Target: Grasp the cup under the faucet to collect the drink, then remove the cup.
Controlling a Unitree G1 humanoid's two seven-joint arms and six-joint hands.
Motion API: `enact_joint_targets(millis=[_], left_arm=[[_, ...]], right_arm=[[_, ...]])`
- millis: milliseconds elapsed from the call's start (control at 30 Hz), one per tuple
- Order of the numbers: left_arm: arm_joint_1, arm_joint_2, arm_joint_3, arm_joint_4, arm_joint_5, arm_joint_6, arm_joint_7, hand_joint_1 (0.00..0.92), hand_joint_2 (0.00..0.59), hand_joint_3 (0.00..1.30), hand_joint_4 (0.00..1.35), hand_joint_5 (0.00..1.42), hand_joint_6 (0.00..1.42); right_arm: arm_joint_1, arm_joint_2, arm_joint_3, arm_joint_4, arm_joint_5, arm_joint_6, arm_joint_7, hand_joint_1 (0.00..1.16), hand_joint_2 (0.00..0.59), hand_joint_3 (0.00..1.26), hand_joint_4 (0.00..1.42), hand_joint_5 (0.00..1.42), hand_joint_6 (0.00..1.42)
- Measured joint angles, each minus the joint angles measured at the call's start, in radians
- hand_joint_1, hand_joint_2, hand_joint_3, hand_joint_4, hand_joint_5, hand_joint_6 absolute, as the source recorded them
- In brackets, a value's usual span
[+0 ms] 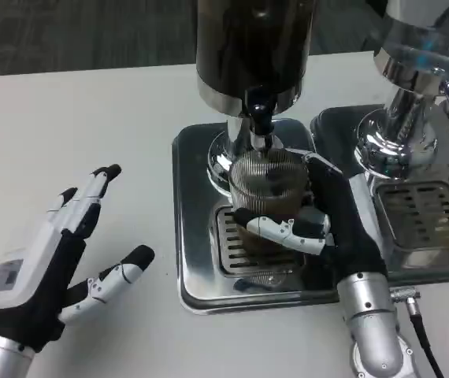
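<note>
A clear ribbed cup (265,185) stands on the drip grate (232,248) of a steel tray, right under the black faucet (259,118) of a dark drink dispenser (252,47). Brown liquid shows in the cup's lower part. My right hand (327,220) wraps the cup from the right, its fingers (283,231) curled across the front. My left hand (59,252) hovers above the white table to the left, fingers spread and holding nothing.
The steel tray (193,228) sits mid-table under the dispenser. A second chrome dispenser (413,87) with its own tray and grate (425,216) stands close on the right. A cable (421,331) trails from my right forearm. Bare white table (75,126) lies at the left.
</note>
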Motion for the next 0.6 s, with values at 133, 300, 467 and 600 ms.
enact_joint_targets(millis=[133,300,467,600], left_arm=[[-0.012,0.001,-0.004,0.002,-0.002,-0.002,0.000,0.000,0.199,0.05,0.00,0.10,0.03],[-0.014,0.006,-0.008,0.007,-0.002,-0.003,-0.002,0.000,0.200,0.05,0.00,0.10,0.03],[-0.015,0.010,-0.011,0.011,-0.002,-0.005,-0.002,0.000,0.200,0.06,0.00,0.10,0.03],[-0.015,0.022,-0.011,0.014,-0.002,-0.005,-0.002,0.000,0.201,0.06,0.00,0.10,0.02]], right_arm=[[0.017,-0.001,0.000,-0.037,-0.004,-0.002,-0.003,1.06,0.147,0.53,0.58,0.68,0.91],[0.063,-0.007,0.003,-0.088,-0.014,-0.003,-0.004,1.06,0.143,0.53,0.59,0.68,0.94],[0.100,-0.009,0.004,-0.123,-0.014,-0.003,-0.004,1.04,0.151,0.53,0.60,0.69,0.96],[0.136,-0.007,0.011,-0.147,-0.013,-0.003,0.000,1.04,0.150,0.53,0.60,0.70,0.98]])
